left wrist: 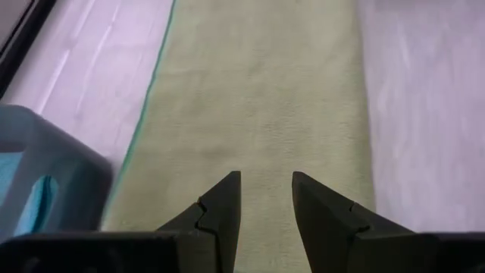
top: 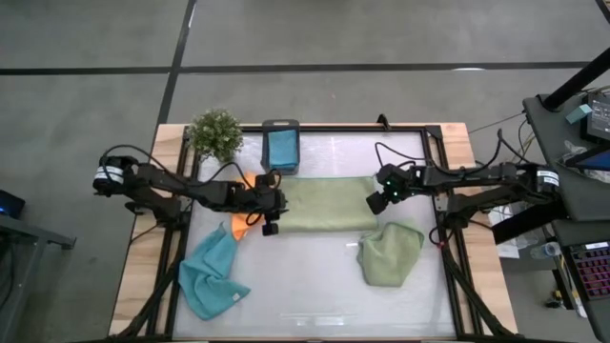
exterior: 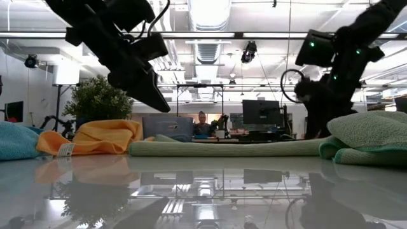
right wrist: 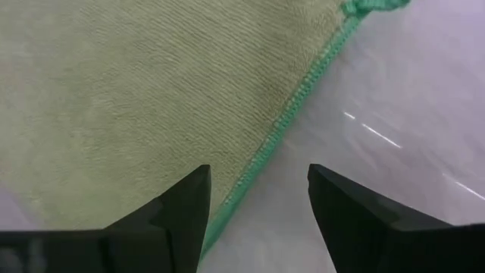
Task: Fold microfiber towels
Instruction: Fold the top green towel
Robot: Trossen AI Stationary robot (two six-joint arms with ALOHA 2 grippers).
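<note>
A sage green towel [top: 324,203], folded into a long strip, lies flat across the middle of the table. My left gripper [left wrist: 265,178] hangs open above the strip's left end [top: 286,205], clear of it in the low view [exterior: 156,98]. At the strip's right end, my right gripper [right wrist: 258,171] is open over the stitched edge [right wrist: 288,121], one finger above cloth and one above bare table. A second sage green towel [top: 389,252] lies crumpled at the front right. A light blue towel [top: 212,276] lies at the front left. An orange towel [top: 240,227] sits partly under my left arm.
A small dark grey box [top: 280,146] with blue cloth in it stands at the far edge, a little potted plant [top: 215,133] to its left. The table's raised frame [top: 434,143] runs round the white top. Bare table [top: 305,286] lies along the near side.
</note>
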